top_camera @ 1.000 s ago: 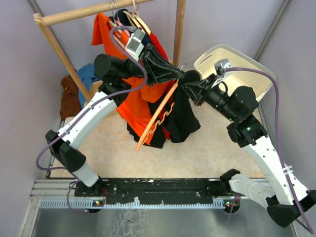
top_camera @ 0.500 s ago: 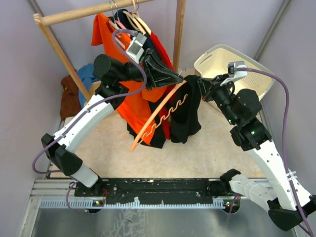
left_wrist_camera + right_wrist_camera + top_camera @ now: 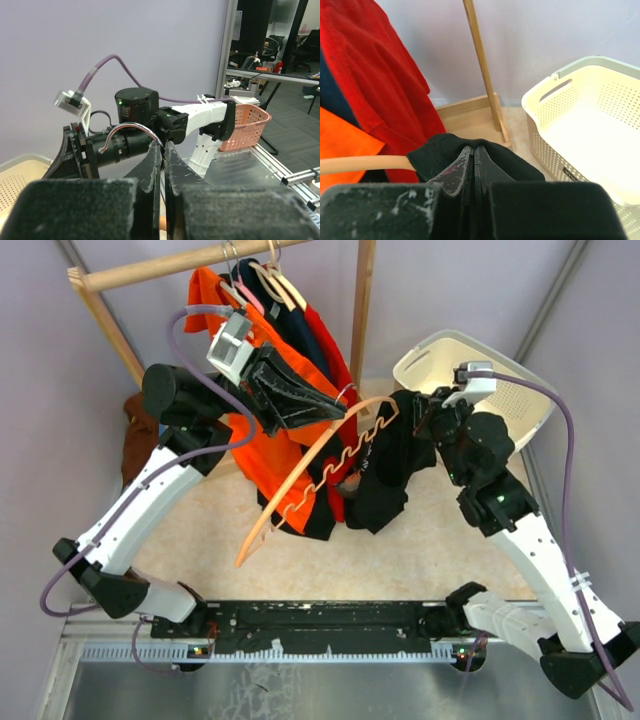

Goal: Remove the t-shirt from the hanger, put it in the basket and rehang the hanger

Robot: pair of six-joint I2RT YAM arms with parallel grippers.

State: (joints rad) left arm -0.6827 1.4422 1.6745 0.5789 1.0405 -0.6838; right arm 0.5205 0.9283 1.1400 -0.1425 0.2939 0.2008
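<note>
Black and bunched into folds, the t-shirt (image 3: 385, 480) hung above the middle of the table (image 3: 440, 540), draped over the higher end of a pale wooden hanger (image 3: 300, 490) that slanted down toward the near left. Whether its lower hem touched the table could not be told. The left gripper (image 3: 340, 405) had its fingers pressed together on the hanger's metal hook (image 3: 131, 129), which curved up out of the narrow seam between the fingertips in the left wrist view. The right gripper (image 3: 415, 422) was likewise closed, pinching a fold of the black t-shirt at its upper edge; in the right wrist view the cloth bulged just above the shut fingertips, with the hanger's pale bar running off to the left beside it. Between the two grippers the fabric was stretched from the hanger's end toward the right arm. Behind the hanger, an orange shirt (image 3: 270, 455) and a red shirt (image 3: 322, 340) hung from the wooden rack (image 3: 180, 265) along the table's far edge. A cream perforated basket (image 3: 430, 345) sat at the far right corner, just beside the right gripper and apart from the t-shirt.
</note>
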